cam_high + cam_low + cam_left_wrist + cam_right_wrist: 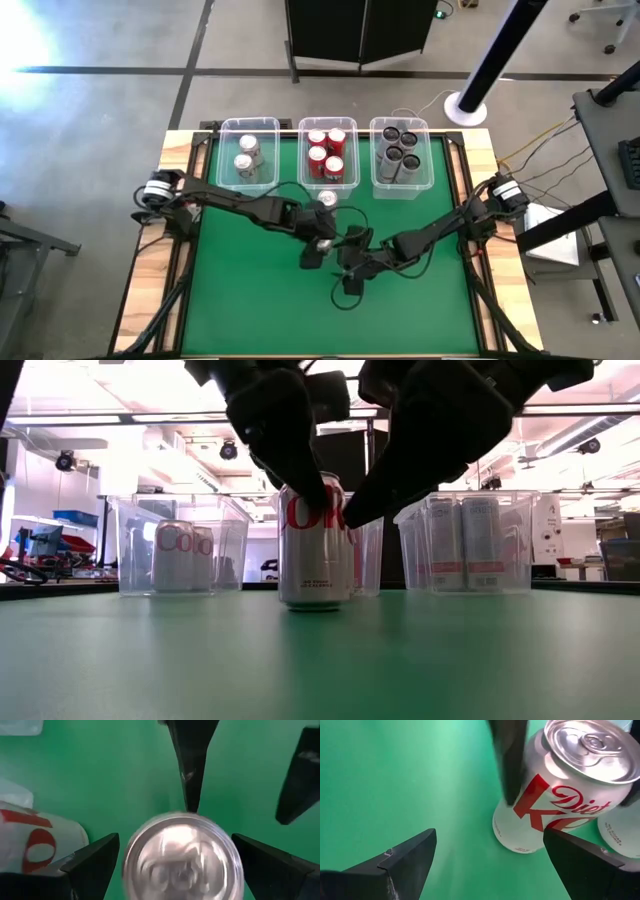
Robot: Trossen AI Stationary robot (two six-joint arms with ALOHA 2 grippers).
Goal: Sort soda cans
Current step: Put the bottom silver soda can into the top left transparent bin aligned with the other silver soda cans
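A silver-white soda can [315,560] with red lettering stands upright on the green table, just in front of the bins; the arms partly hide it in the high view. My left gripper [175,845] is open above it, pointing down, one finger [95,865] on each side of the can's top [182,855], with thin gaps showing. My right gripper [490,835] is open on the can's [545,815] near side with nothing between its fingers. A second silver can [327,200] stands just behind the first.
Three clear bins stand along the far edge: the left one [248,121] holds silver cans, the middle one [327,120] red cans, the right one [400,121] dark cans. Both arms meet close together at the table's middle. Open green table lies toward the near edge.
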